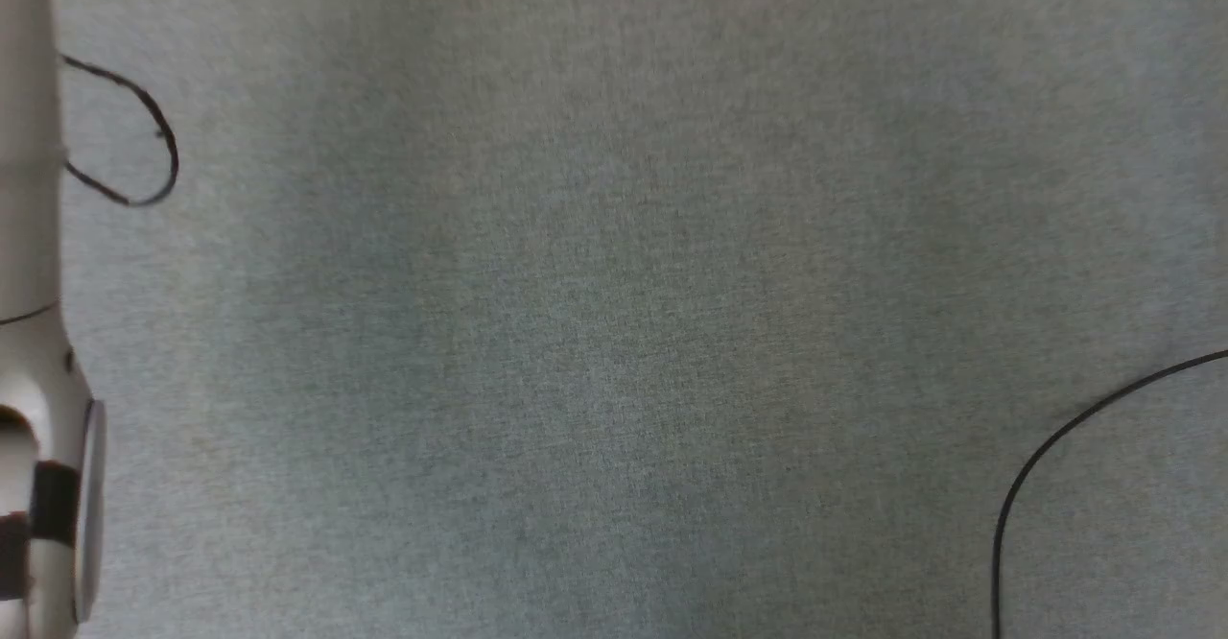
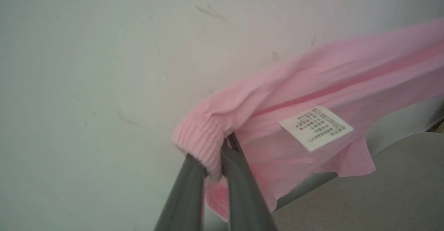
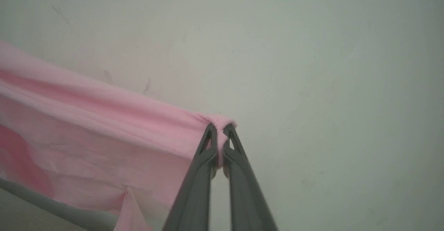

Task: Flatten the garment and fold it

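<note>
Two claws hold one thin, soft, light-pink garment (image 2: 333, 78) up in the air in front of a pale, scuffed wall (image 2: 86, 85).

In the left wrist view we see the left claw (image 2: 216, 154). Its two long dark-grey fingers (image 2: 242, 189) are clenched on a ribbed pink band (image 2: 201, 137) at the edge of the cloth, which bunches over the fingertips. From there the garment runs up and to the right of that view in long folds, pulled fairly taut. A small white rectangular label (image 2: 316, 127) lies against the cloth just below a darker pink seam line. It carries rows of dark print too blurred to read. The lower edge of the cloth hangs loose, and a grey fabric-covered worktop (image 2: 381, 189) shows below it at the lower right.

In the right wrist view we see the right claw (image 3: 219, 128) pinched tight on a small gathered corner of the same garment (image 3: 86, 120). The cloth stretches away to the left of that view and sags into a wrinkled sheet.

In the head view we look down on the grey woven worktop (image 1: 614, 332). A pale smooth forearm (image 1: 34, 332) runs along the left edge, with a thin black cable loop (image 1: 177, 161) beside it. Another thin black cable (image 1: 1053, 437) curves in at the lower right.
</note>
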Robot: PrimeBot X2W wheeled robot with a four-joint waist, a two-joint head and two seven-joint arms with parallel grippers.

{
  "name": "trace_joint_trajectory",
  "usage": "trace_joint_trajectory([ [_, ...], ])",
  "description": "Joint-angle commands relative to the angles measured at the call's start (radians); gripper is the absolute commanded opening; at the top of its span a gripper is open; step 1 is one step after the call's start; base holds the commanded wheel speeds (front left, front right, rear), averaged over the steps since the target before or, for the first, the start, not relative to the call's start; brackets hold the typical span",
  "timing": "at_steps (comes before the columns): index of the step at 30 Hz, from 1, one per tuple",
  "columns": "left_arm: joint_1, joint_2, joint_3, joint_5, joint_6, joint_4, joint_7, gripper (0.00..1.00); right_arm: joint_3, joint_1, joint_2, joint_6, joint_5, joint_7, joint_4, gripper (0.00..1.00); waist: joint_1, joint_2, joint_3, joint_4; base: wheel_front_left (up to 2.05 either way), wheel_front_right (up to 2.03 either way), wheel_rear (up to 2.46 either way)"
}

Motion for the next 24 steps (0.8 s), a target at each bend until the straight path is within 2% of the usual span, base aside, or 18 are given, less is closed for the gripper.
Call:
trace_joint_trajectory([
  [1, -0.001, -0.004, -0.007, 0.011, 0.001, 0.035, -0.022, 0.00, 0.013, 0.005, 0.008, -0.002, -0.010, -0.021, 0.031, 0.00, -0.0004, 0.0000, 0.068, -0.005, 0.00, 0.00, 0.00],
  [7, 0.109, -0.025, -0.071, 0.019, -0.006, 0.137, -0.104, 0.00, 0.069, 0.110, 0.045, -0.002, 0.011, -0.100, 0.144, 0.00, -0.0004, 0.0000, 0.043, 0.016, 0.00, 0.00, 0.00],
  [13, 0.278, -0.041, -0.132, 0.004, -0.011, 0.166, -0.160, 0.00, 0.126, 0.260, 0.036, -0.002, 0.059, -0.144, 0.176, 0.00, -0.0004, 0.0000, -0.031, 0.032, 0.00, 0.00, 0.00],
  [18, 0.476, -0.035, -0.180, -0.024, -0.013, 0.141, -0.182, 0.00, 0.195, 0.440, -0.010, -0.002, 0.132, -0.128, 0.155, 0.00, -0.0004, 0.0000, -0.136, 0.030, 0.00, 0.00, 0.00],
  [24, 0.707, 0.003, -0.218, -0.051, -0.012, 0.062, -0.166, 0.00, 0.274, 0.638, -0.099, -0.002, 0.223, -0.035, 0.075, 0.00, -0.0004, 0.0000, -0.262, 0.016, 0.00, 0.00, 0.00],
])
